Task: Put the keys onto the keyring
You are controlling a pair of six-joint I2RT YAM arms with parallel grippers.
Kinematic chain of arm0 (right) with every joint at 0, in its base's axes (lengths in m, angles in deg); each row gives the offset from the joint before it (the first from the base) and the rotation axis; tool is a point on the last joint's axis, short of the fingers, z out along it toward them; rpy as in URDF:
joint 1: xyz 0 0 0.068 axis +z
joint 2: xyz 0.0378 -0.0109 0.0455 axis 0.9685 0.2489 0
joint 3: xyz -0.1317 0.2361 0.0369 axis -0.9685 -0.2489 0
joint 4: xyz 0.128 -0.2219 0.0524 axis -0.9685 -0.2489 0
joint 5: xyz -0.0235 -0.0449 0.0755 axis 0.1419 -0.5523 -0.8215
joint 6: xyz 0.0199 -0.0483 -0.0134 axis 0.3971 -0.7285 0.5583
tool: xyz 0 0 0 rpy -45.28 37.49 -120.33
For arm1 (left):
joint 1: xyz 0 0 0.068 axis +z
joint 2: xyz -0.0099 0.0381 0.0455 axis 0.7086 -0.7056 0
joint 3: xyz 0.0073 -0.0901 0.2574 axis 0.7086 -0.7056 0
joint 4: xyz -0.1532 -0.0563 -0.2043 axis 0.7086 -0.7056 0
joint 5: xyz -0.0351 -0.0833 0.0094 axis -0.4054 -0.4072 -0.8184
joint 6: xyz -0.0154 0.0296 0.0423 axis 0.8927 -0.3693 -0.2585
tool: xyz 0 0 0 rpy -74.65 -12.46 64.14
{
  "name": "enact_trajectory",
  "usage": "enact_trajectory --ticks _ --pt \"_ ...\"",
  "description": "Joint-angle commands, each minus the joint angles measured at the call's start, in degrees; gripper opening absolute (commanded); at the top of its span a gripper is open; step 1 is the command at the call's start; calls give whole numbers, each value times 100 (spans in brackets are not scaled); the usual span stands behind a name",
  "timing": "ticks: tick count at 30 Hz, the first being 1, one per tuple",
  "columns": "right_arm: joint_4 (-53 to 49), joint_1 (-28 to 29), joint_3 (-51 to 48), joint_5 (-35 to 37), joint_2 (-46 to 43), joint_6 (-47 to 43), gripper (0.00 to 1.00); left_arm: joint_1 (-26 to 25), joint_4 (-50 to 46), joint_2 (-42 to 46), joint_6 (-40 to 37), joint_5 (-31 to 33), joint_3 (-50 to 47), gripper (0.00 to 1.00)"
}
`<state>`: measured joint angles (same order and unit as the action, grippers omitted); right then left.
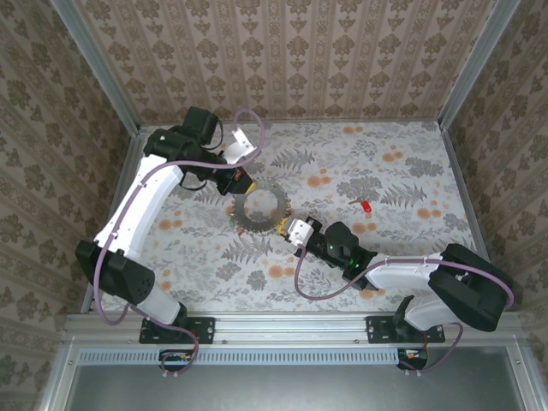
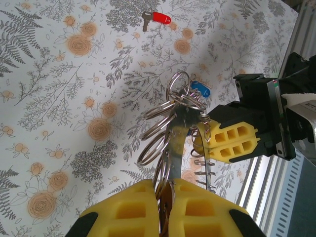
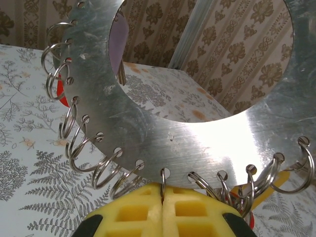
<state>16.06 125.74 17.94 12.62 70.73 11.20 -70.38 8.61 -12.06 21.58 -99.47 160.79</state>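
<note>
Floral table (image 1: 411,248), red key (image 1: 366,206) overhead, left-wrist blue key (image 2: 200,89) by keyring (image 2: 178,128)

Bright even light, soft shadows, blurred near foreground.

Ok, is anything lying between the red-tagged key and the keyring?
Yes: a blue-tagged key lies between the red-tagged key and the keyring. Both the left gripper and right gripper are clamped on the keyring, though.
</note>
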Motion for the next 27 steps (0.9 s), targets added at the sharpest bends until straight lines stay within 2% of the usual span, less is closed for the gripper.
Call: enact_trajectory --ticks 1,4,6,10,12,13,15,17,18,20,22,23,27 --pt "66 -18 7 -30 -201 213 0 136 433 239 554 93 -211 0" --pt "-507 -25 76 -40 -555 363 0 392 1033 333 1204 22 -632 0" --pt "-1321 -50 281 -33 -846 557 0 532 1458 410 1588 -388 -954 0" --pt "-2875 -168 719 -201 -1339 742 0 640 2314 555 2378 -729 -1623 1" --pt "-3409 -266 894 -431 -1504 745 0 661 2875 630 2832 -934 -2050 6" --pt "-3638 -292 995 -505 -1550 744 0 669 3107 649 3028 -1017 -2203 11" --pt "-4269 -384 1294 -782 -1591 713 0 671 3509 681 3345 -1125 -2574 15" --pt "-4919 -510 1632 -1026 -1564 701 0 671 3874 718 3636 -1128 -2909 24" --pt "-5266 -600 1828 -1192 -1521 681 0 663 4089 741 3794 -1121 -3114 25" --pt "-5815 -723 2161 -1480 -1411 613 0 662 4488 780 4071 -1040 -3488 36" --pt "-6303 -807 2442 -1652 -1261 492 0 662 4878 813 4284 -981 -3820 40" --pt "-6542 -869 2583 -1779 -1171 404 0 664 5098 850 4413 -940 -3987 46" --pt "-7349 -1000 3184 -2027 -738 121 0 660 5745 985 4720 -723 -4510 54"
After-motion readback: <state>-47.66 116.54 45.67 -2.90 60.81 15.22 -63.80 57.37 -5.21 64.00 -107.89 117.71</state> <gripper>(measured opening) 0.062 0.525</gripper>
